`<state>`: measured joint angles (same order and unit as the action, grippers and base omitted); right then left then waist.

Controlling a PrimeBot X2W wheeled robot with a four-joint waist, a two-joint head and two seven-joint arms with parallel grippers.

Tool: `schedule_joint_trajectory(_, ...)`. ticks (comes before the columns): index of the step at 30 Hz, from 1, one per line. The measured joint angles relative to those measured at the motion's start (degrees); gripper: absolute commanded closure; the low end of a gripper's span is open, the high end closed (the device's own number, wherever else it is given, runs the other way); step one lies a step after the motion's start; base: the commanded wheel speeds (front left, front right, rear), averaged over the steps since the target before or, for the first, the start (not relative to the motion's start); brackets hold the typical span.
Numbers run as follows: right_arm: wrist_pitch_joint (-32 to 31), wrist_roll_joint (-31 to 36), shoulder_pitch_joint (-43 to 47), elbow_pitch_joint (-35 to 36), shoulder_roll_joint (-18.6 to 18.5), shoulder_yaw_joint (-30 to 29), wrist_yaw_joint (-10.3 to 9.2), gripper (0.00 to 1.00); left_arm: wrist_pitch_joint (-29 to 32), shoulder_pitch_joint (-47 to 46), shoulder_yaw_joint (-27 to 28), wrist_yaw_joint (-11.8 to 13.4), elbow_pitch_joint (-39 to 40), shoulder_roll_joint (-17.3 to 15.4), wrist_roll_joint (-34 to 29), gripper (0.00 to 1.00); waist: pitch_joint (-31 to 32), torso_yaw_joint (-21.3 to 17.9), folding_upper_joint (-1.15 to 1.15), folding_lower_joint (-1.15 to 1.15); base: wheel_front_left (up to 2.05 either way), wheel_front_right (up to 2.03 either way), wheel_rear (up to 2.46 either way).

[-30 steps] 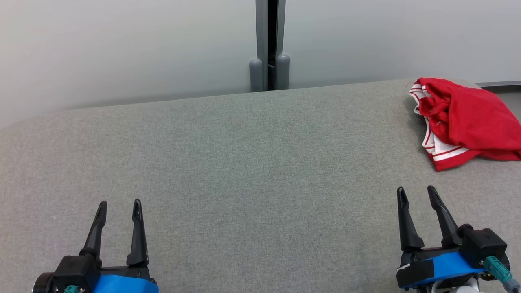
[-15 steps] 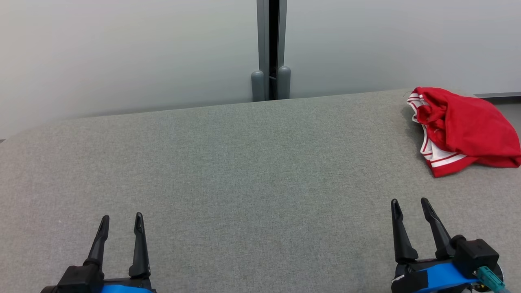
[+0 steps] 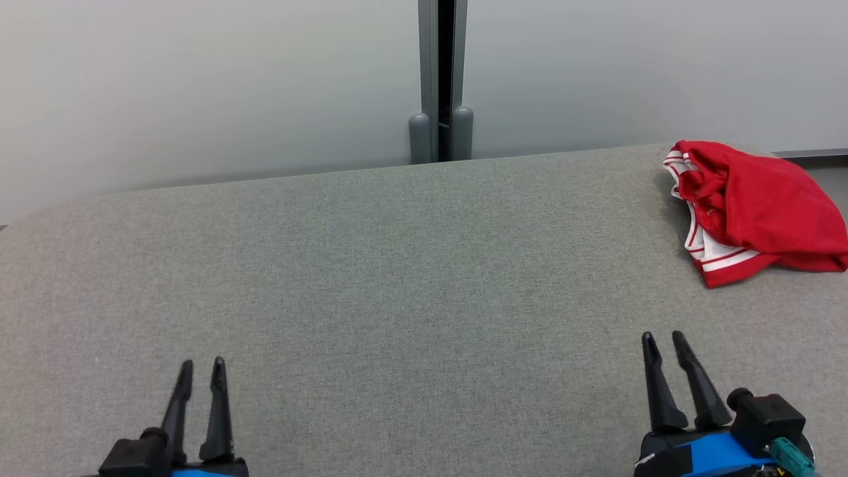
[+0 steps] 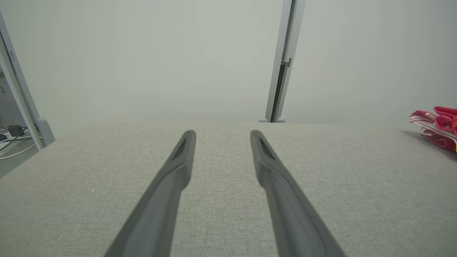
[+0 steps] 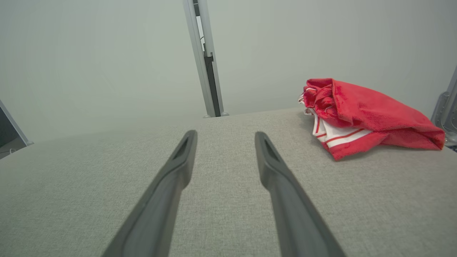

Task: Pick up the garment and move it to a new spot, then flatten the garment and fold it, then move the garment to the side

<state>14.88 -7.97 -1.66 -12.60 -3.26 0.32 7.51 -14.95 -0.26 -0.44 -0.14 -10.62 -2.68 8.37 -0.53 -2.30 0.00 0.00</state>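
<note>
Left gripper (image 3: pixel 201 364), right gripper (image 3: pixel 662 336): jaws apart, empty, over grey table (image 3: pixel 397 265). Red-and-white garment (image 3: pixel 755 205) crumpled at far right.

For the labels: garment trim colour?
White with red stripes, on the red garment; clearest in right wrist view.

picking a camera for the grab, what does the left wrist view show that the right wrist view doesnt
Left wrist view's extras: cables on the floor left of the table; the red garment is cut off at its right border. Right wrist view's extras: the whole crumpled garment with its white striped band, and a grey post foot far right. Shared: grey fabric table, pale wall, central post; left gripper and right gripper each open and empty.
</note>
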Motion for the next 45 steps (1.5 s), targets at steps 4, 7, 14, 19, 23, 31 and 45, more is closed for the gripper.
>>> schedule_joint_trajectory(4, -0.36, -1.03, 0.73, -1.76, 0.00, -0.04, 0.00, 1.00, 0.78, 0.96, 0.07, -0.02, -2.07, 0.42, 0.91, 1.00, 0.00, 0.02, 0.00, 0.00, 0.00, 0.00, 0.00)
schedule_joint_trajectory(7, -1.32, -4.41, 0.73, -1.79, 0.00, -0.26, 0.00, 1.00, 1.83, 0.92, 0.42, -0.16, -2.47, 0.45, 4.23, 1.00, 0.01, 0.08, 0.00, 0.00, 0.00, 0.00, 0.00)
schedule_joint_trajectory(14, -3.28, -12.06, 0.64, -1.80, 0.01, -0.87, 0.00, 1.00, 3.55, 0.68, 0.88, -0.98, -2.47, 0.45, 12.03, 1.00, 0.03, 0.21, 0.00, 0.00, 0.00, 0.00, 0.00)
schedule_joint_trajectory(19, -4.50, -17.18, 0.49, -1.79, 0.01, -1.27, 0.00, 1.00, 4.80, 0.54, 1.24, -1.38, -2.47, 0.44, 17.16, 1.00, 0.05, 0.30, 0.00, 0.00, 0.00, 0.00, 0.00)
schedule_joint_trajectory(23, -5.43, -21.15, 0.45, -1.78, 0.02, -1.59, 0.00, 1.00, 5.71, 0.22, 1.60, -1.66, -2.47, 0.44, 21.06, 1.00, 0.06, 0.38, 0.00, 0.00, 0.00, 0.00, 0.00)
schedule_joint_trajectory(31, -7.35, -28.50, -0.12, -1.77, 0.03, -2.20, -0.01, 1.00, 7.43, -0.47, 2.10, -2.16, -2.49, 0.42, 28.33, 1.00, 0.08, 0.52, 0.00, 0.00, 0.00, 0.00, 0.00)
schedule_joint_trajectory(45, -10.22, -39.84, -0.99, -1.70, 0.09, -3.13, -0.01, 1.00, 10.35, -1.44, 3.10, -3.28, -2.69, 0.37, 39.62, 1.00, 0.12, 0.78, 0.00, 0.00, 0.00, 0.00, 0.00)
